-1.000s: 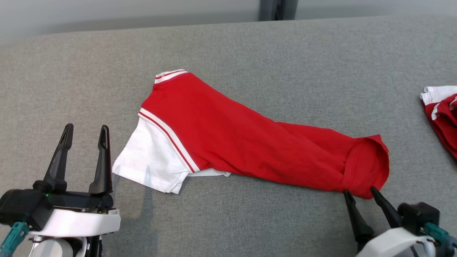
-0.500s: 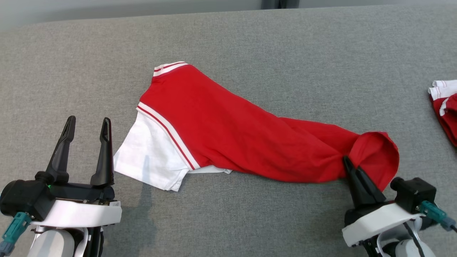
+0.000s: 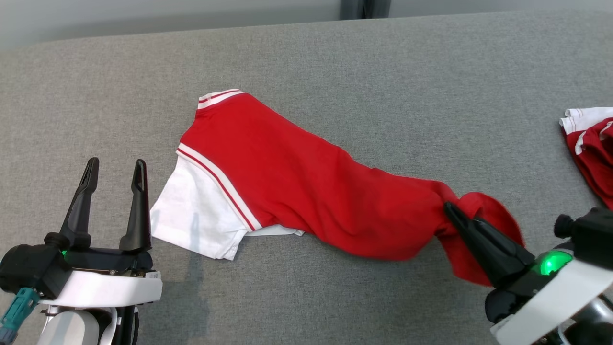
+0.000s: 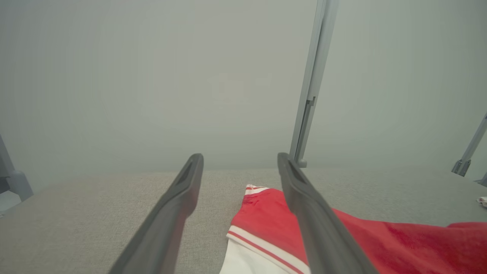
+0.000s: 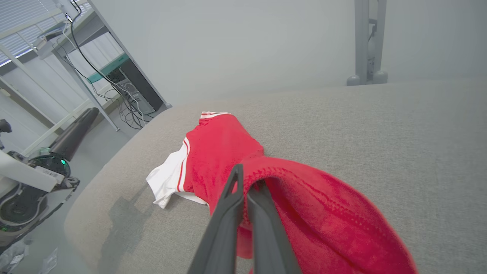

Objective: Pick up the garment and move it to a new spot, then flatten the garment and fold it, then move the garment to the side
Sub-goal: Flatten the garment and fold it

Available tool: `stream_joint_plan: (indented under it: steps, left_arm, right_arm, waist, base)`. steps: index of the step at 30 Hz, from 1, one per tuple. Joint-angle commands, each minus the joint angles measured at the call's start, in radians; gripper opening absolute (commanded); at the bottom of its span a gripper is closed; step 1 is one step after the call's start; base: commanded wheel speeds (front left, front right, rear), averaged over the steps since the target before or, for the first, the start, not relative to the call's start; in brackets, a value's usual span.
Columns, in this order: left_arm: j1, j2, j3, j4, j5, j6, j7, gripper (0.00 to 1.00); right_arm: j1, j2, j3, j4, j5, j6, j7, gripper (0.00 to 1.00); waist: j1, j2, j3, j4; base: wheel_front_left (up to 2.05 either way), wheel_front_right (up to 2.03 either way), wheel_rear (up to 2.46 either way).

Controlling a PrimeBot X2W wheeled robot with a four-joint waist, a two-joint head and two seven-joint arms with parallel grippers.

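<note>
Grey fabric surface (image 3: 335, 57), red garment (image 3: 297, 191), pale wall (image 5: 247, 38)

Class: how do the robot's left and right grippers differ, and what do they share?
Left gripper: jaws open, empty, beside the garment. Right gripper: jaws shut on the garment's red end. Left points up the head view; right slants up-left. Both have long dark fingers.

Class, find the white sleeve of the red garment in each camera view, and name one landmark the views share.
Head view: white sleeve left of centre, beside the left end effector.
Left wrist view: white sleeve at the bottom edge, centre.
Right wrist view: white sleeve left of centre, low.
Shared landmark: striped trim at the red garment's far corner.
</note>
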Motion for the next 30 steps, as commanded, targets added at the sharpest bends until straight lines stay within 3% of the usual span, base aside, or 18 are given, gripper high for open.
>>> stream_joint_plan:
  steps: [1, 5, 9, 16, 25, 26, 27, 30]
  left_arm:
    - [-0.001, 0.000, 0.006, -0.003, 0.003, -0.005, -0.006, 1.00]
    - [-0.020, -0.005, 0.005, -0.007, 0.006, -0.010, -0.006, 1.00]
    - [-0.048, -0.012, -0.001, -0.003, 0.010, -0.024, -0.005, 1.00]
    - [-0.106, -0.032, -0.016, 0.011, 0.019, -0.055, -0.006, 1.00]
    - [-0.184, -0.076, -0.031, 0.048, 0.047, -0.110, -0.006, 1.00]
    - [-0.187, -0.079, -0.029, 0.051, 0.050, -0.115, -0.006, 1.00]
    - [-0.190, -0.082, -0.027, 0.054, 0.053, -0.118, -0.006, 1.00]
    - [-0.196, -0.089, -0.017, 0.065, 0.064, -0.129, -0.006, 1.00]
  right_arm:
    - [-0.003, -0.002, -0.014, -0.066, 0.054, 0.000, 0.059, 0.00]
    - [-0.067, 0.012, -0.053, -0.131, 0.165, 0.000, 0.146, 0.00]
    - [-0.186, 0.013, -0.112, -0.047, 0.239, 0.000, 0.184, 0.00]
    - [-0.394, -0.001, -0.179, 0.243, 0.286, 0.000, 0.132, 0.00]
    - [-0.618, -0.049, -0.181, 0.684, 0.276, 0.000, -0.070, 0.00]
    - [-0.632, -0.050, -0.170, 0.713, 0.276, 0.000, -0.098, 0.34]
    - [-0.644, -0.058, -0.158, 0.738, 0.268, 0.000, -0.127, 1.00]
    - [-0.657, -0.077, -0.118, 0.795, 0.246, 0.000, -0.217, 1.00]
  waist:
    - [0.0000, 0.0000, 0.004, 0.004]
    - [0.0000, 0.0000, 0.024, 0.013]
    - [0.0000, 0.0000, 0.058, 0.032]
    - [0.0000, 0.0000, 0.130, 0.078]
    - [0.0000, 0.0000, 0.208, 0.142]
    - [0.0000, 0.0000, 0.210, 0.144]
    - [0.0000, 0.0000, 0.212, 0.146]
    - [0.0000, 0.0000, 0.208, 0.143]
  base:
    - [0.00, 0.00, 0.00]
    - [0.00, 0.00, 0.00]
    - [0.00, 0.00, 0.00]
    - [0.00, 0.00, 0.00]
    - [0.00, 0.00, 0.00]
    - [0.00, 0.00, 0.00]
    - [0.00, 0.00, 0.00]
    - [0.00, 0.00, 0.00]
